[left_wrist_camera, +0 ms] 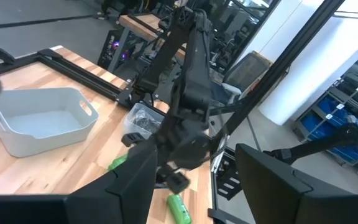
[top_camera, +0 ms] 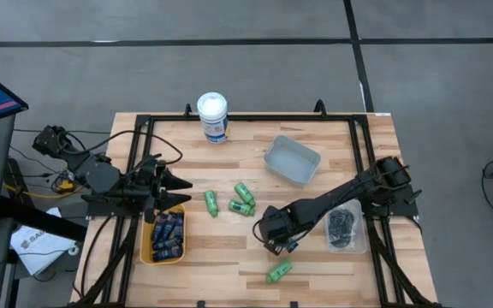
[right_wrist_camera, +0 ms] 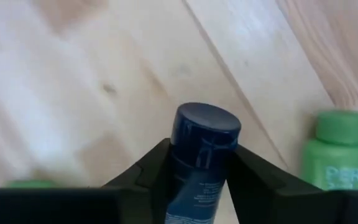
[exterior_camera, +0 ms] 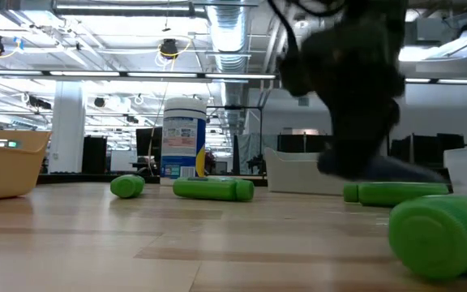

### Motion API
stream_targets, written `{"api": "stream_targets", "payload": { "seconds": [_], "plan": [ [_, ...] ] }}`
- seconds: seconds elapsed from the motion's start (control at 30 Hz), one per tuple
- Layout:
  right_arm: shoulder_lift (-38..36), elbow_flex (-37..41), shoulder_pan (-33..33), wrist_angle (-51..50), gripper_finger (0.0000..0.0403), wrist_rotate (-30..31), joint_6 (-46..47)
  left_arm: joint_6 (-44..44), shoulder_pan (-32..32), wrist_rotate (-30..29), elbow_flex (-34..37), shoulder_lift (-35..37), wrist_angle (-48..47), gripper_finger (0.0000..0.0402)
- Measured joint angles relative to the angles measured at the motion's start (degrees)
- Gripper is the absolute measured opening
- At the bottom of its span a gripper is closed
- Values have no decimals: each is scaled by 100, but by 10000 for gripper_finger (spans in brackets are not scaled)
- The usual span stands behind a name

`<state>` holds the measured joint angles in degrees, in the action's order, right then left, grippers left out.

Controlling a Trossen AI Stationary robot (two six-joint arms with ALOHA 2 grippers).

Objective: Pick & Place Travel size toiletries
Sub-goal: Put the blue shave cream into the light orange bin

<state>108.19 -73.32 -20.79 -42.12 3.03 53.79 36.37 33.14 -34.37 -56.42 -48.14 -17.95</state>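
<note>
My right gripper [top_camera: 272,242] reaches down over the middle of the table, shut on a dark navy tube [right_wrist_camera: 201,155] with a round navy cap [right_wrist_camera: 207,121]. Green bottles lie on their sides around it: three [top_camera: 210,203] [top_camera: 243,192] [top_camera: 241,207] to the left and far side, one [top_camera: 279,271] nearer the front edge, one [right_wrist_camera: 337,155] close beside the tube. More navy tubes fill a yellow bin [top_camera: 165,235]. Dark tangled things lie in a clear container [top_camera: 345,227]. My left gripper [top_camera: 178,184] hovers open over the yellow bin, holding nothing. My right gripper pinches the navy tube's body [right_wrist_camera: 197,180] just behind the cap, between its two fingers [right_wrist_camera: 151,171]. The fingers come from above, pointing steeply down. The capped end points up, away from the table. In the low view the tube [exterior_camera: 404,170] appears clear of the wood.
A tall white canister with a blue label [top_camera: 213,117] stands at the far edge. An empty grey bin [top_camera: 292,160] sits at the far right of centre. Black frame rails [top_camera: 229,118] border the table. Bare wood lies along the front edge.
</note>
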Motion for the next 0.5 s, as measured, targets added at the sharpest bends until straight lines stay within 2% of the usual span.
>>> {"api": "stream_targets", "payload": {
  "seconds": [0.17,0.3,0.5],
  "plan": [
    [-618,-2,98,700,137,63,-177,-17,0,-130,0,0,-1,214],
    [-1246,-6,217,1612,127,231,-606,-19,-3,-181,0,-68,34,214],
    [-2013,-12,457,3018,123,349,-1199,-144,-8,-151,2,-524,264,222]
  ]
}}
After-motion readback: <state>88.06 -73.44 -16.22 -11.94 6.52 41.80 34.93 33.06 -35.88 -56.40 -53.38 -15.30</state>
